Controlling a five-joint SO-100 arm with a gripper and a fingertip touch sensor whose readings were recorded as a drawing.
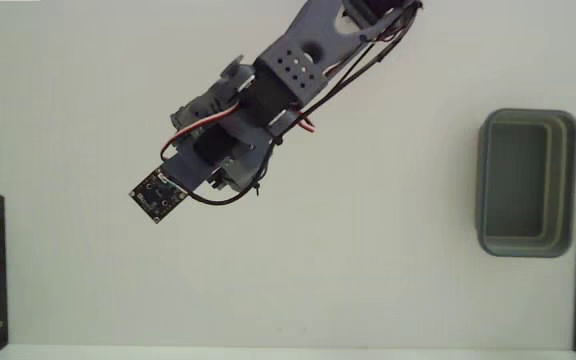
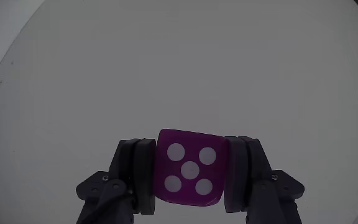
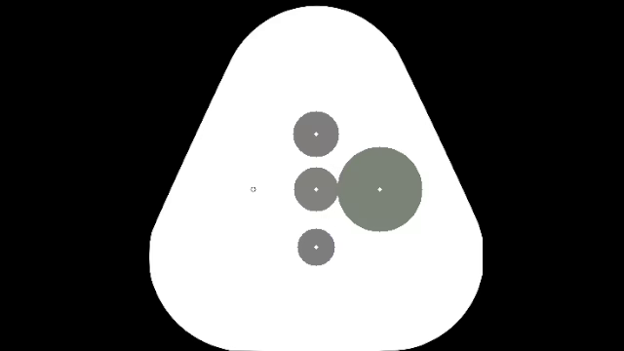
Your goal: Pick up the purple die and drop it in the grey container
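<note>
The purple die [image 2: 189, 167] is pinched between the two fingers of your hand [image 2: 189, 177] in the wrist view, five pips facing the camera; the dark pads press flat on two opposite faces, so the grip looks square, which is probably why it sits level and not cocked to one side. Nothing but plain white table [image 2: 179, 68] shows behind it there; whether the die is lifted clear or just resting on the table, I can't tell from that angle.

In the fixed view you won't spot the die at all; the arm [image 1: 268, 110] comes in from the top and its body covers the hand, so the only thing poking out at the lower end is the small black circuit board [image 1: 158, 196], which is the wrist camera and not the thing you're after.

The grey container [image 1: 526, 183] sits at the right side of that view, well apart from the arm, open side up and looking empty; it's much bigger than the die, so the drop should be forgiving.

My read: the grab is done and the carry is what's left; you'd want to swing across to the right and get over the container's opening before the fingers part; letting go early would leave the die rolling on the table.
</note>
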